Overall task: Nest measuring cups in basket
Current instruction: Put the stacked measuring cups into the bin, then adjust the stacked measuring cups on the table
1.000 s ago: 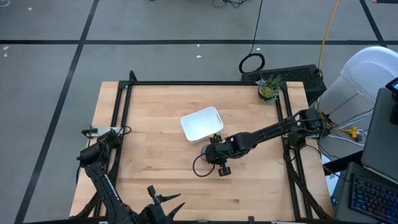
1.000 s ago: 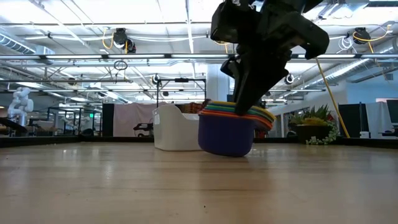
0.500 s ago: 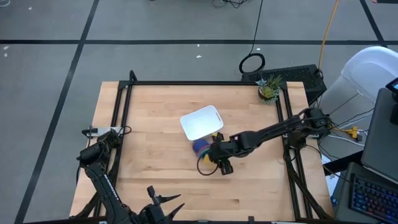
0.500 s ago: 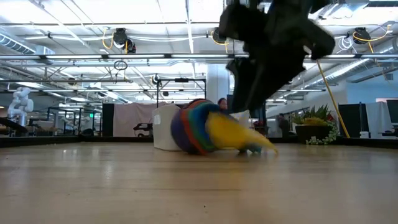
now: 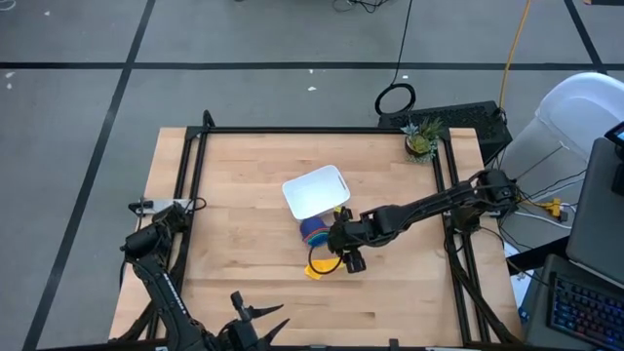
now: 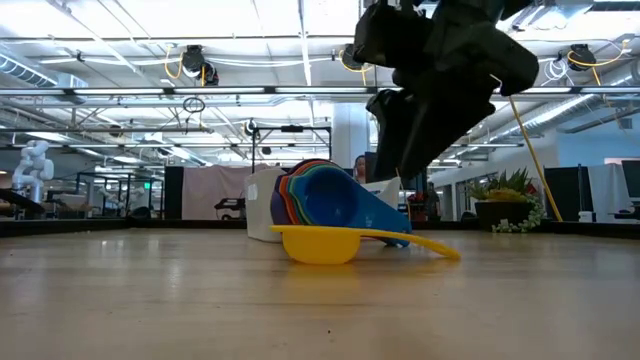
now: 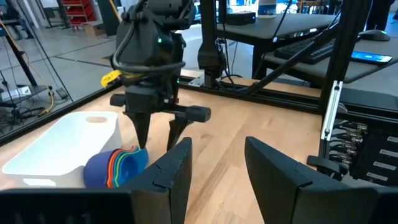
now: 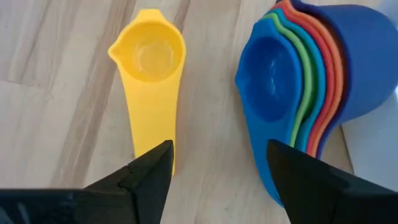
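Yellow cup (image 8: 149, 68) is seen loose on the table, handle pointing toward the right gripper (image 8: 214, 168), whose fingers are spread empty above; remaining nested cups (image 8: 311, 93) are tipped beside the white basket (image 5: 314, 192).

Robotics lab: ceiling trusses (image 6: 150, 95), white humanoid robot (image 6: 30, 165), desks with keyboards (image 7: 298, 22).

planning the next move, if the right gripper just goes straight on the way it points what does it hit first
Most likely the bare table. The open right gripper points down at the wood strip between the yellow cup and the tipped stack of nested cups. Depth is unclear, so a finger could graze either one.
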You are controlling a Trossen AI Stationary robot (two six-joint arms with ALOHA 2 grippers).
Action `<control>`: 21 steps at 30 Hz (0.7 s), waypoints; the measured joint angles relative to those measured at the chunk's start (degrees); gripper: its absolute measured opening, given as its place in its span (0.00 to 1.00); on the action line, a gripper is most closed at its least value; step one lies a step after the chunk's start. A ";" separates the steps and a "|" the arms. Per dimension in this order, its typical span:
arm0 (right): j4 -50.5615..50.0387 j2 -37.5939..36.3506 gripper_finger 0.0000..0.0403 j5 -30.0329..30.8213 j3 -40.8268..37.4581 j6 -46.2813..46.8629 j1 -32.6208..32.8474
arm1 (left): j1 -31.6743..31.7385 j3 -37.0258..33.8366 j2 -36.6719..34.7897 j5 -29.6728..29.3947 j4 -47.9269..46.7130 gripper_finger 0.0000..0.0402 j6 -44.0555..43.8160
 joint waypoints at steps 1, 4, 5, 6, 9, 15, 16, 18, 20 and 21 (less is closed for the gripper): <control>-0.09 0.00 0.62 0.12 -0.02 0.00 0.00 | 0.00 0.00 0.00 0.00 0.10 0.38 0.00; -0.62 -0.11 0.61 2.90 0.00 -0.66 -0.11 | 0.00 0.00 0.00 0.02 0.90 0.38 0.30; -1.52 -0.11 0.61 4.47 0.00 -1.42 -0.12 | 0.00 0.00 0.00 0.02 1.47 0.38 0.77; -2.73 -0.17 0.61 6.16 0.00 -2.24 -0.13 | 0.00 0.00 0.00 0.01 2.04 0.38 1.26; -5.28 -0.33 0.61 9.17 0.00 -3.96 -0.65 | 0.00 0.00 0.00 0.02 4.23 0.38 3.83; -4.11 -0.33 0.61 6.18 -2.12 -3.83 -3.75 | 0.00 0.00 0.00 0.04 6.81 0.38 6.78; -3.07 -0.33 0.61 5.84 -2.69 -3.89 -4.16 | 0.00 0.00 0.00 0.02 6.91 0.38 6.75; -0.86 -0.33 0.61 4.66 -3.81 -4.07 -4.87 | 0.00 0.00 0.00 0.04 6.91 0.38 6.68; 1.85 -0.33 0.61 2.92 -4.98 -4.44 -5.50 | 0.00 0.00 0.00 0.04 6.89 0.38 6.67; 3.26 -0.33 0.61 2.55 -5.50 -4.48 -5.74 | 0.00 0.00 0.00 0.04 6.91 0.38 6.66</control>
